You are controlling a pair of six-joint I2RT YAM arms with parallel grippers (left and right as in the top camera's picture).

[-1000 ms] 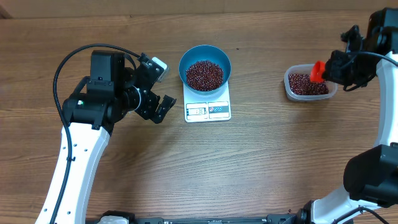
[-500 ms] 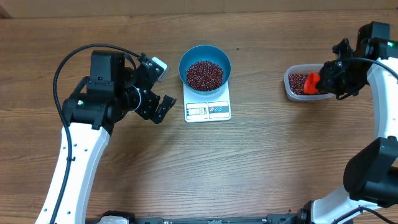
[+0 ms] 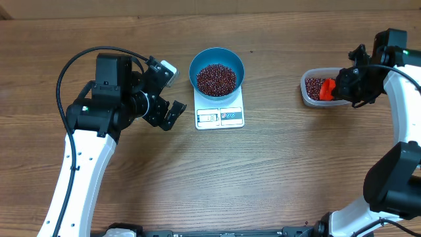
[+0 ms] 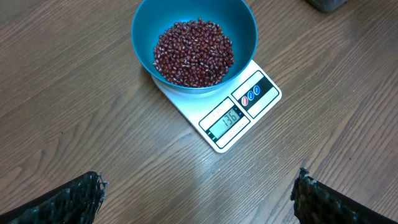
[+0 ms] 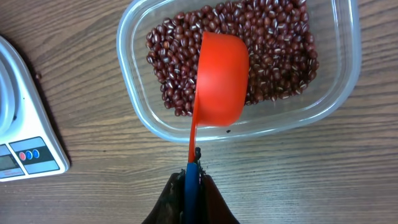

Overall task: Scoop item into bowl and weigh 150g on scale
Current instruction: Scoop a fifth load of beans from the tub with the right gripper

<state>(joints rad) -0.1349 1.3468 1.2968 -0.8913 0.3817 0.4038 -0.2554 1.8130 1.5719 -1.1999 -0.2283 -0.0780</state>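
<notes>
The blue bowl (image 3: 217,71) holds a heap of red-brown beans (image 3: 216,78) and stands on the white scale (image 3: 220,116); its display shows in the left wrist view (image 4: 225,119). My left gripper (image 3: 170,92) is open, left of the scale, with nothing between its fingers (image 4: 71,200). My right gripper (image 5: 191,180) is shut on the blue handle of an orange scoop (image 5: 219,78). The scoop's cup hangs on its side over the beans (image 5: 273,43) in the clear tub (image 5: 130,46), seen at the right in the overhead view (image 3: 308,99).
The wooden table (image 3: 263,171) carries only the scale with bowl and the tub. The scale's corner (image 5: 31,149) shows at the left of the right wrist view. The left arm (image 3: 99,118) stands over the table's left half.
My right gripper has swung the scoop down over the tub, turning it. The left arm, bowl and scale have not moved.
</notes>
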